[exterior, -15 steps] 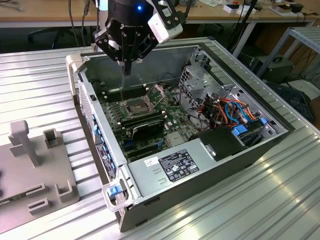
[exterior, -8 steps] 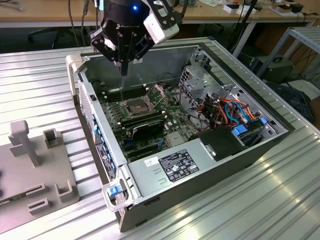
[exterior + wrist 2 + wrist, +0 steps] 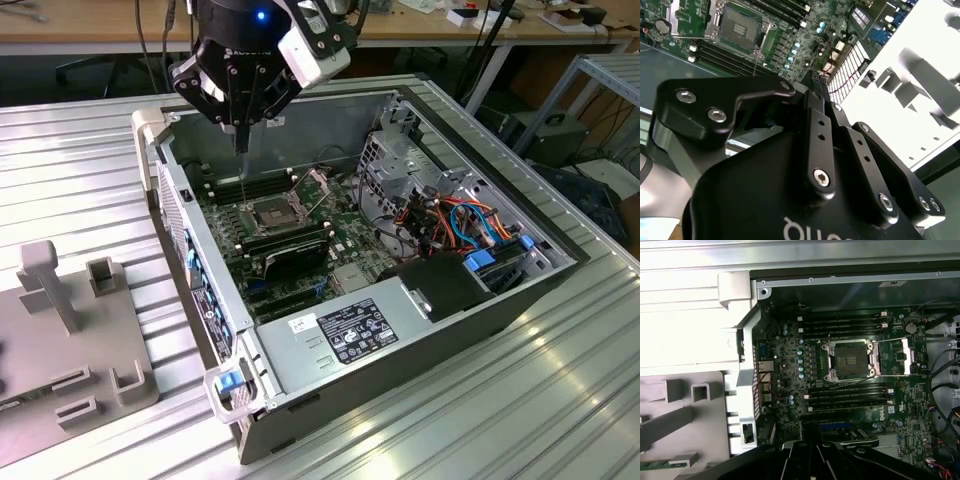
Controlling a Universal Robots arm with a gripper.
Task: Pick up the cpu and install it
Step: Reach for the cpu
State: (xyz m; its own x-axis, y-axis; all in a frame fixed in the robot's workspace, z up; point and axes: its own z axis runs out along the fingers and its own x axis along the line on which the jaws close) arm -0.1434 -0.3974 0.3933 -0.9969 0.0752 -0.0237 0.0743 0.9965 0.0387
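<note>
Honestly, I'm hovering my gripper [image 3: 240, 148] over the open computer case [image 3: 330, 120], fingers [image 3: 817, 125] pinching in narrow, and I can't tell where the chip is, maybe edge-on between them. The socket [image 3: 847, 360] is sitting open, looking bare. I'm worrying about coming down off-centre or tilted: that's risking a scraped socket, a chip seating crooked, or me clipping the flipped-back latch [image 3: 904, 356].

Printed label [image 3: 357, 330] and small white sticker [image 3: 302, 323] on the power supply [image 3: 290, 368]: print too fine to read. White lettering [image 3: 810, 229] on the black housing [image 3: 750, 200]: cut off by the frame edge, illegible.
</note>
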